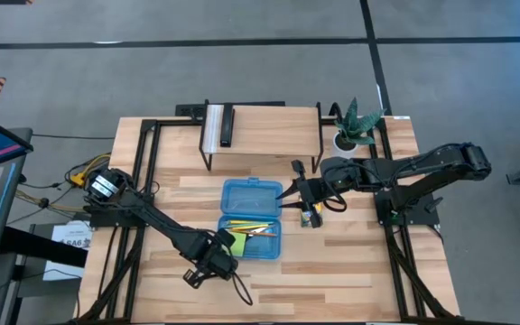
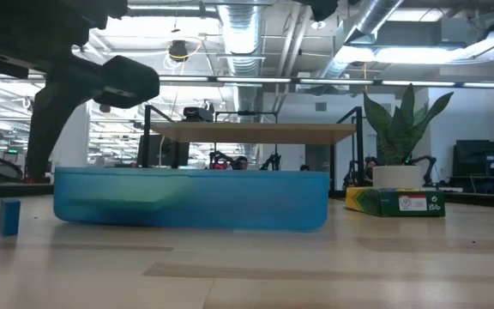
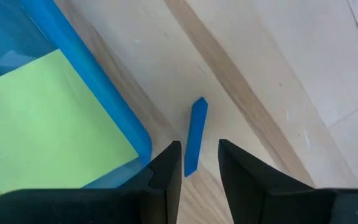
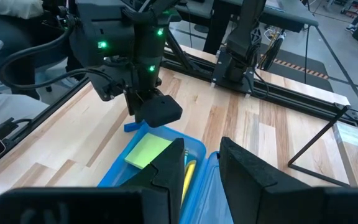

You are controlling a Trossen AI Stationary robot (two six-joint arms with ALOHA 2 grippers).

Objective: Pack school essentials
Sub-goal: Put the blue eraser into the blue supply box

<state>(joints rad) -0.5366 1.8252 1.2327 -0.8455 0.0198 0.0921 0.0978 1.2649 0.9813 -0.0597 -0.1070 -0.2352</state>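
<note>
A small blue eraser stands on edge on the table just off the near left corner of the blue translucent case; it also shows in the low view. My left gripper is open and points down, with one finger on each side of the eraser's end and a gap showing on both sides. In the case lie a lime-green sticky-note pad and yellow and orange pencils. My right gripper hovers mostly closed over the case's right edge. The yellow-green crayon box lies flat on the table to the right of the case.
A low wooden shelf on black legs stands behind the case and carries a white and a black object. A potted plant sits at the far right. Bare wood lies near the front edge. Black frame rails run along both table sides.
</note>
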